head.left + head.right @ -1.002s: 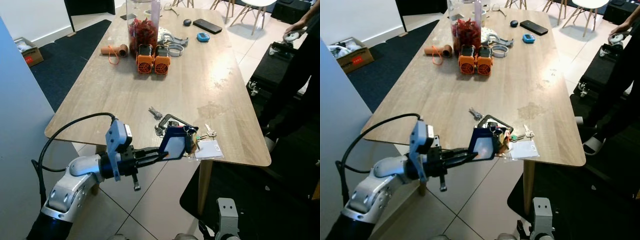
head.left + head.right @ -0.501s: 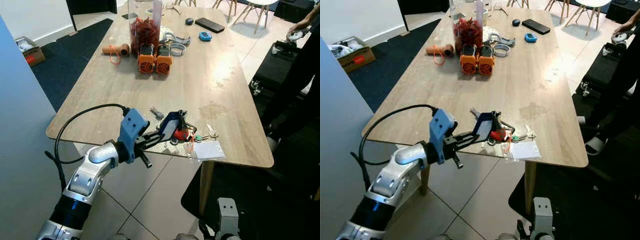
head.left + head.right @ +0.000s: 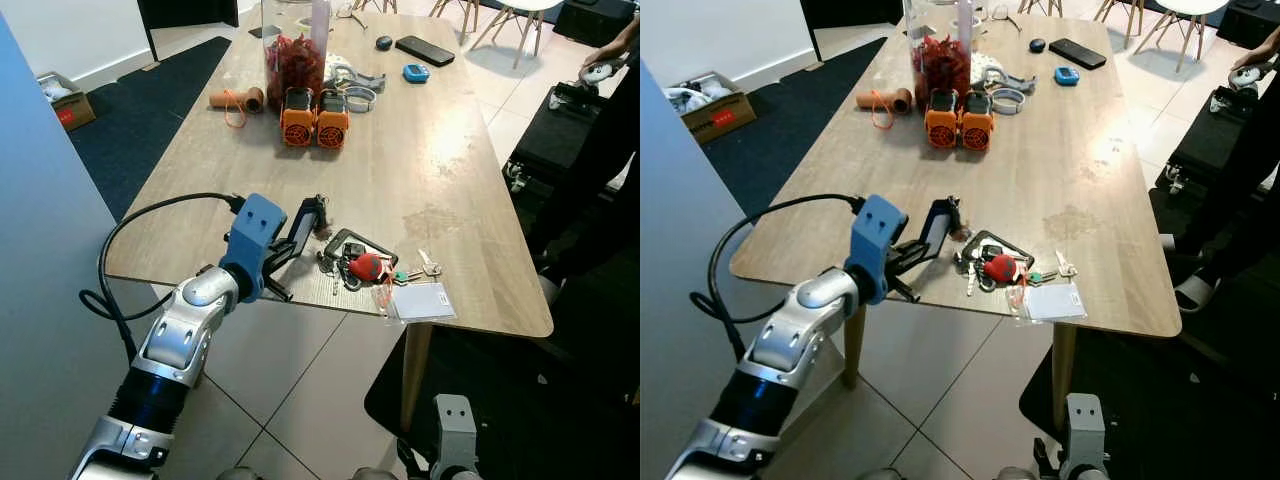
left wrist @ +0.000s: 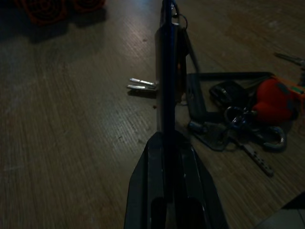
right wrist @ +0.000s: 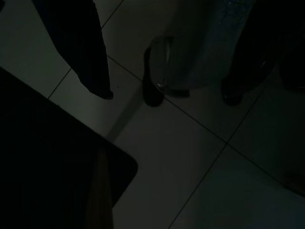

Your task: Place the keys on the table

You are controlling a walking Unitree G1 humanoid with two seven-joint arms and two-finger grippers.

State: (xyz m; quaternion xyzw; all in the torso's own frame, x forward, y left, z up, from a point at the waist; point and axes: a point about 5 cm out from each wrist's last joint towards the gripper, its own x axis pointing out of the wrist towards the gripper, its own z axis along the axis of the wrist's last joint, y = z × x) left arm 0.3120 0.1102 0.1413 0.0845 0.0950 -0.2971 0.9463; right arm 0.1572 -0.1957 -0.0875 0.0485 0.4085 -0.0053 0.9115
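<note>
The left gripper is seen at centre left of the head views, reaching over the near edge of the wooden bench. Its jaws are clamped on a dark flat tag, held edge-up just above the surface. The keys, a bunch with a red fob and a black carabiner, lie on the bench just right of the tag, near the front edge. Whether the tag is linked to the bunch cannot be told. A clear badge holder rests at the lower right of the bunch, and loose silver keys lie beside it. Further up the frame, well apart, two orange objects stand before a clear jar of red contents. A phone lies at the top. A person's dark-trousered legs occupy the right edge. The right wrist view is very dark, with floor tiles made out; the state of the right jaws cannot be told.
</note>
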